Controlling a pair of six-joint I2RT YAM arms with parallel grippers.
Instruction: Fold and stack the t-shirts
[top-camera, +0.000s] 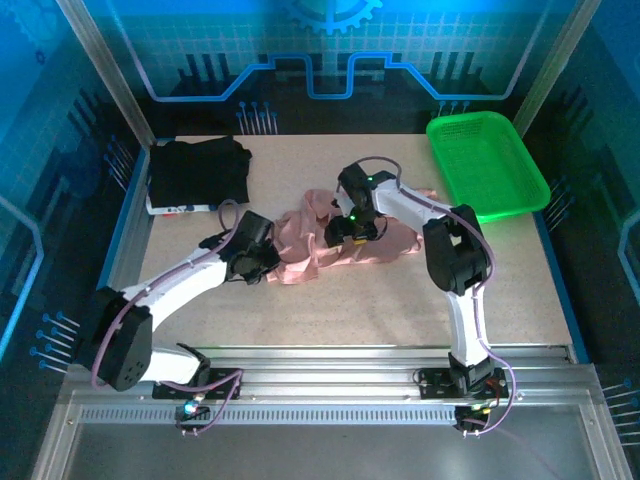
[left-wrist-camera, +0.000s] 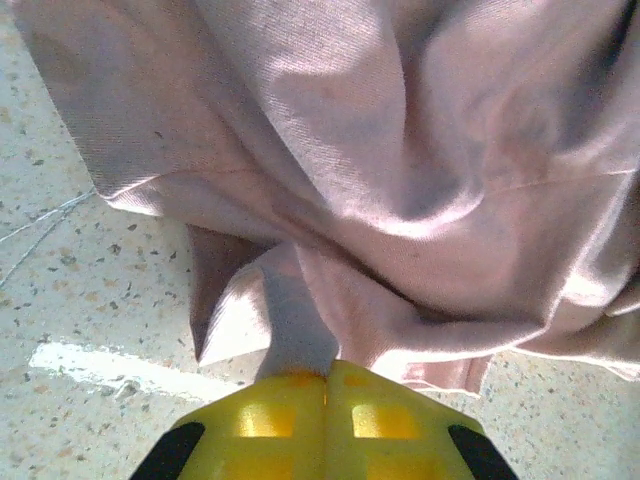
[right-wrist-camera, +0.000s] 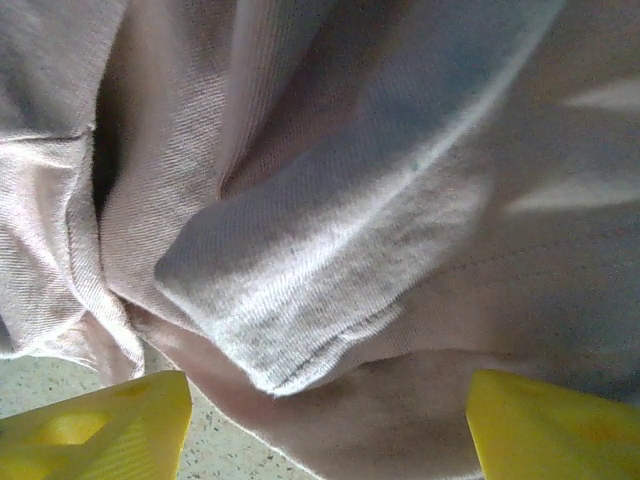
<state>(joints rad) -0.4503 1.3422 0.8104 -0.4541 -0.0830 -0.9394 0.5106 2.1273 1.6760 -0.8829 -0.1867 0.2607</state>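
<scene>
Right, your pink t-shirt (top-camera: 303, 256) lies crumpled in a loose strip across the middle of the table (top-camera: 350, 320), running from just left of centre to right of centre in the overhead view. Your left gripper (top-camera: 266, 262) is down at the strip's left end. On its wrist camera the two yellow fingers (left-wrist-camera: 285, 425) are pressed together at the bottom of the frame, with a narrow fold of pink cloth pinched between them. The rest of the shirt bunches above, and speckled tabletop shows at the left. Your right gripper (top-camera: 352, 228) is over the middle of the shirt, a little above centre frame. On its wrist camera the jaws stand spread, with one yellow fingertip (right-wrist-camera: 100, 430) in the bottom left corner and the other in the bottom right. A hemmed edge of cloth lies between them, not gripped. The black t-shirt (top-camera: 200, 170) sits folded in the upper left of the table, well apart from the pink one. The green basket (top-camera: 487, 165) rests at the upper right, apart from both shirts.
</scene>
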